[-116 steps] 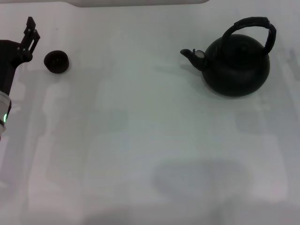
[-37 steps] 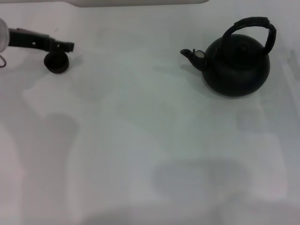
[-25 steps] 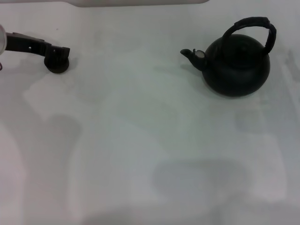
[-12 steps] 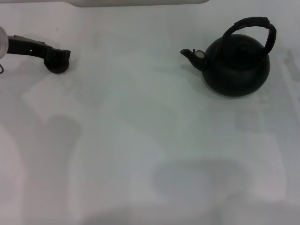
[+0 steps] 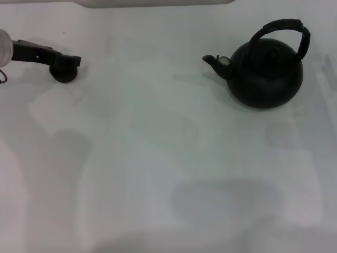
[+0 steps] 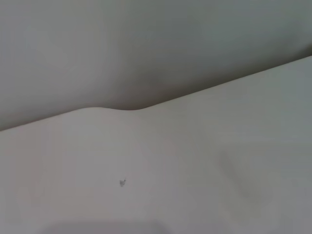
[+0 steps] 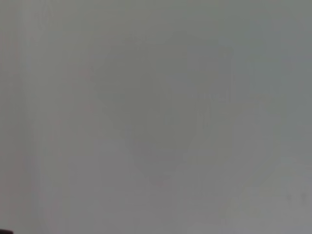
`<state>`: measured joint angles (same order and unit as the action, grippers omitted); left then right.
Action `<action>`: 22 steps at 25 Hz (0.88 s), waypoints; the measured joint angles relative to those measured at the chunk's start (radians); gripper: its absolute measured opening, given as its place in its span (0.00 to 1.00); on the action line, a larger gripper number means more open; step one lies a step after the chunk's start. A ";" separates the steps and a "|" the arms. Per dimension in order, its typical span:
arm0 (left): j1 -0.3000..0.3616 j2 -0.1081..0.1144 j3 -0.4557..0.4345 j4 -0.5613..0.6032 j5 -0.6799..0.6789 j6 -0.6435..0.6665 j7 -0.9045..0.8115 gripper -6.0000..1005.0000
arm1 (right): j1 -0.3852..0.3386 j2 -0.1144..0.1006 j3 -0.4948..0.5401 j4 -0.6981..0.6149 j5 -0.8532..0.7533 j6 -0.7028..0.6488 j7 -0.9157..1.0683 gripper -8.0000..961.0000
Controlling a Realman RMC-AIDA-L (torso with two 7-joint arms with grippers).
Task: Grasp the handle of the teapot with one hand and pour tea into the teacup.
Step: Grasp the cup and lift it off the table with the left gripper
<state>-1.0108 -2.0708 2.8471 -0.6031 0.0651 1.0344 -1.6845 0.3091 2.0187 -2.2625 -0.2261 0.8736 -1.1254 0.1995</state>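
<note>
Left pincer point(image 5: 71, 61) reaches in from the desk's point(image 5: 158, 158) far left, at the teacup point(image 5: 64, 74); whether it clamps the cup cannot be told. Teapot point(image 5: 266, 74) stands upright far right, handle point(image 5: 284, 26) free, spout toward the cup

A plain test setup rather than a lived-in room. A bare white counter point(image 5: 158, 158) fills the left wrist view, its rounded far edge point(image 6: 117, 108) meeting a blank grey wall point(image 6: 146, 39).
</note>
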 joint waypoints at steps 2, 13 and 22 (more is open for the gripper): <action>0.001 0.000 0.000 0.004 0.000 -0.007 0.000 0.86 | 0.000 -0.001 0.000 0.000 0.000 -0.001 0.000 0.91; 0.002 0.000 0.000 0.050 0.014 -0.054 -0.001 0.86 | 0.001 -0.002 0.000 0.002 0.000 -0.001 0.000 0.91; 0.011 0.001 0.000 0.063 0.018 -0.060 -0.005 0.86 | 0.002 -0.002 0.001 0.002 0.001 0.000 0.000 0.91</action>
<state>-1.0000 -2.0700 2.8470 -0.5398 0.0833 0.9741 -1.6897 0.3116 2.0171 -2.2612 -0.2239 0.8745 -1.1259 0.1994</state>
